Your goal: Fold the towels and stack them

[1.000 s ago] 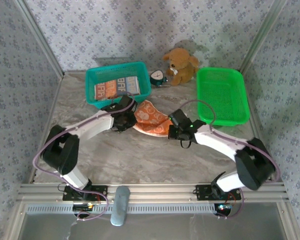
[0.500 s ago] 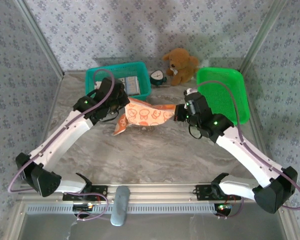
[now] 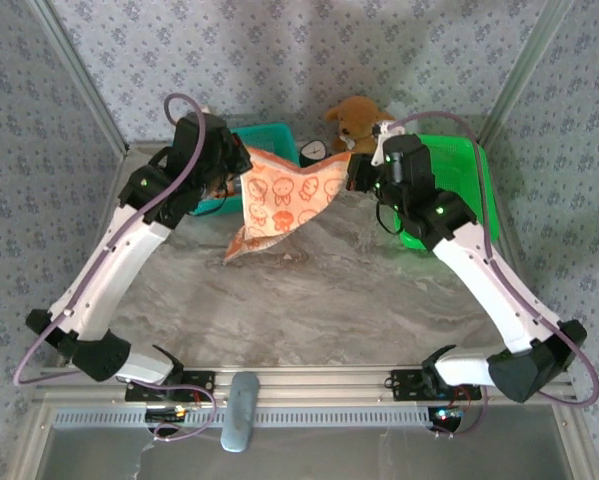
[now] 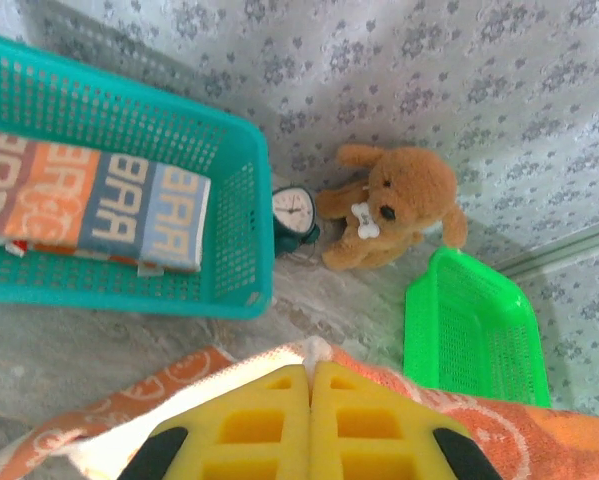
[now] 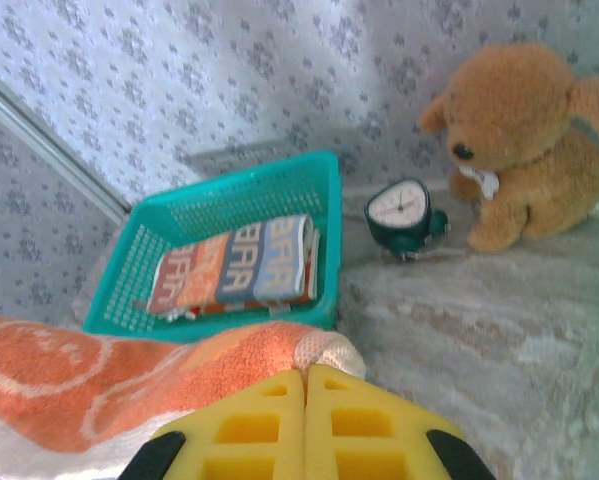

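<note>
A cream and orange towel with cartoon figures (image 3: pixel 284 200) hangs stretched in the air between my two grippers, its lowest corner near the table. My left gripper (image 3: pixel 237 172) is shut on its upper left corner; the pinched cloth (image 4: pixel 317 352) shows at the yellow fingertips (image 4: pixel 269 400). My right gripper (image 3: pixel 357 172) is shut on the upper right corner, where a cream corner (image 5: pixel 324 352) shows at the fingertips (image 5: pixel 269 410). A folded towel with blue-grey and orange lettering (image 4: pixel 89 208) (image 5: pixel 241 262) lies in the teal basket (image 3: pixel 269 132) (image 4: pixel 241 240) (image 5: pixel 229 195).
An empty green basket (image 3: pixel 474 200) (image 4: pixel 479 330) stands at the back right. A brown plush dog (image 3: pixel 359 115) (image 4: pixel 399 205) (image 5: pixel 529 140) and a small dark green alarm clock (image 3: pixel 313 153) (image 4: pixel 294 215) (image 5: pixel 404 212) sit by the back wall between the baskets.
Both grippers have risen and moved toward the back wall, lifting the towel off the table and spreading it out between them. It now hangs open, showing its cream printed face.
</note>
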You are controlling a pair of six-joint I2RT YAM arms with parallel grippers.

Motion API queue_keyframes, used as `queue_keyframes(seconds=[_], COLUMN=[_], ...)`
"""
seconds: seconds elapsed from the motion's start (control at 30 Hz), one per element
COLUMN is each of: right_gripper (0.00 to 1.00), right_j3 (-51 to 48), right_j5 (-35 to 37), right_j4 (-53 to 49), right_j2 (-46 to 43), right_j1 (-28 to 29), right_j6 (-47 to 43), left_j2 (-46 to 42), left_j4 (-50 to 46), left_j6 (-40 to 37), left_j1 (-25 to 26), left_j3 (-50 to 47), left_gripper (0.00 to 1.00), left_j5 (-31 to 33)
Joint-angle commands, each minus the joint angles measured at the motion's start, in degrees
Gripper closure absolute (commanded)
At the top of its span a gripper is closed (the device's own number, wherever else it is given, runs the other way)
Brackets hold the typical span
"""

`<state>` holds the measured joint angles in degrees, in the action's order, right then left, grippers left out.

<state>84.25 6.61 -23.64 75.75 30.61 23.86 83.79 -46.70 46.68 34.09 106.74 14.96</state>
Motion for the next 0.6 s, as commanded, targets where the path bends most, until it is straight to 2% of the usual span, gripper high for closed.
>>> queue_keyframes(seconds=[0.0, 0.33, 0.5, 0.57], right_gripper=[1.0, 1.0, 1.0, 1.0], right_j3=[4.51, 13.94, 21.64, 23.34], right_j5=[-0.83, -3.01, -4.3, -4.75], right_j4=[2.85, 6.09, 5.21, 4.78], right_j2=[2.21, 9.15, 12.0, 11.69], right_j1=[-1.27, -5.49, -6.68, -6.58], right_j6=[-3.28, -4.88, -4.75, -4.88], left_j2=[3.64, 16.09, 23.67, 24.84], left_j4=[-4.43, -12.47, -17.36, -18.14], left_j6=[-4.64, -10.1, -10.1, -9.33], left_j1=[-2.24, -5.35, -6.05, -6.05], left_j3=[7.18, 32.14, 50.11, 53.87], left_gripper=[1.0, 1.0, 1.0, 1.0], left_j5=[-2.72, -6.69, -8.61, -9.46])
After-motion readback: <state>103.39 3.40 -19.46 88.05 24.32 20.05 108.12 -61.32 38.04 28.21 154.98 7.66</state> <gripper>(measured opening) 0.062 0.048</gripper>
